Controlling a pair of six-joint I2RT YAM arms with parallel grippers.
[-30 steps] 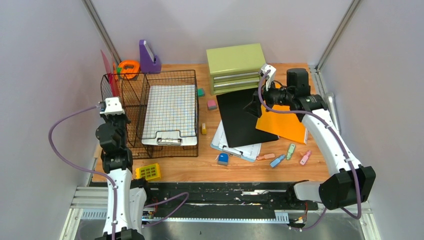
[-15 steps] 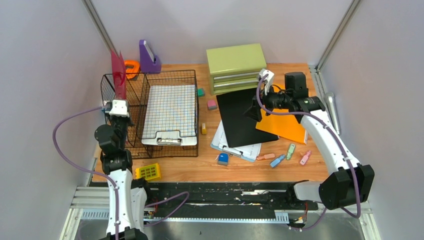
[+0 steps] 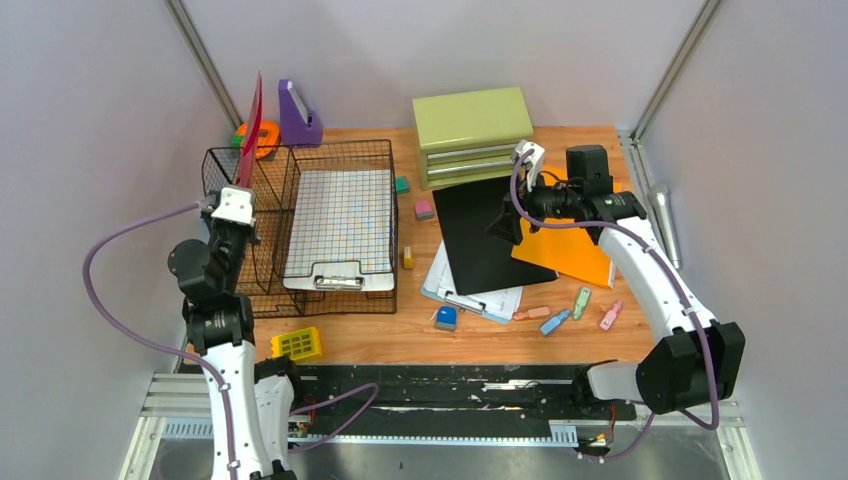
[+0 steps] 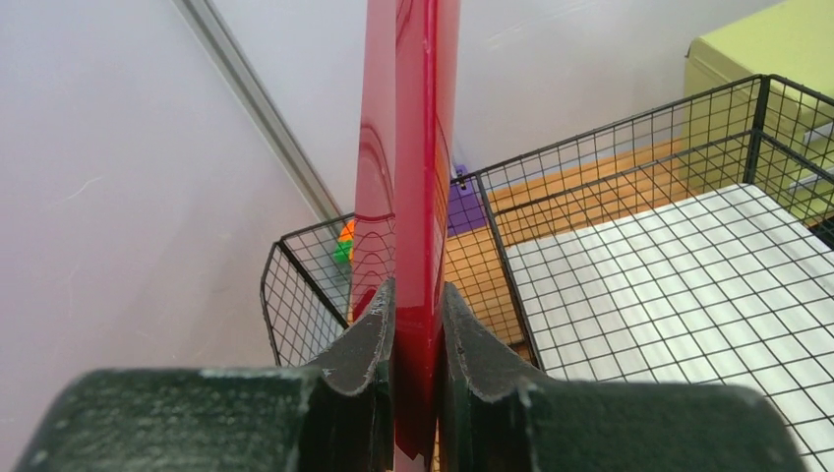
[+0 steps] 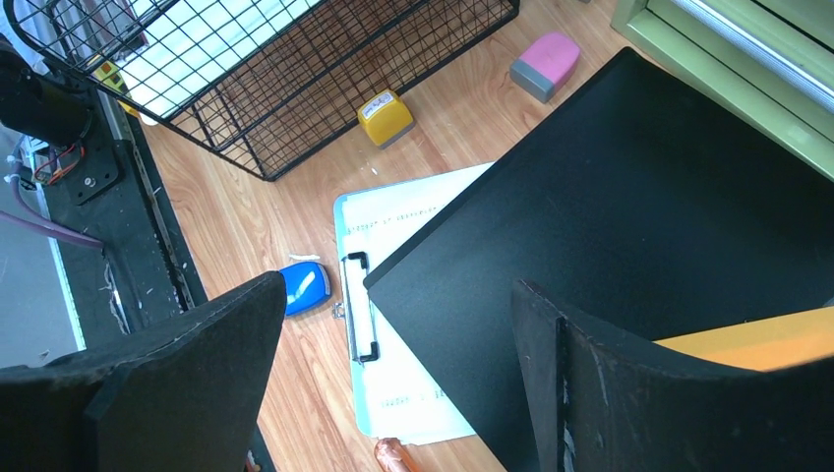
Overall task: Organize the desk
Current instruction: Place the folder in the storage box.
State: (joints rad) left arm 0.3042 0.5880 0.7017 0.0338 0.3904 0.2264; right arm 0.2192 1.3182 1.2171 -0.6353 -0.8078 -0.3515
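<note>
The desk (image 3: 400, 340) is a light orange-brown wood-grain top with a black rail at the near edge. My left gripper (image 4: 417, 315) is shut on a thin red sheet (image 4: 413, 147), held upright on edge above the left end of the black wire basket (image 3: 372, 148); the red sheet (image 3: 251, 130) also shows in the top view. My right gripper (image 5: 393, 324) is open and empty, hovering over a black folder (image 5: 629, 206) that lies on a clipboard (image 5: 403, 315) and beside an orange folder (image 3: 565, 245).
A gridded clipboard (image 3: 340, 225) lies in the basket. A green drawer cabinet (image 3: 472, 132), a purple file stand (image 3: 297, 118) and an orange tape dispenser (image 3: 264, 136) stand at the back. Small erasers, clips, a blue sharpener (image 3: 446, 318) and a yellow block (image 3: 297, 344) lie scattered.
My left gripper has lifted and turned the red sheet slightly, still upright on edge above the basket. My right gripper dipped slightly over the black folder.
</note>
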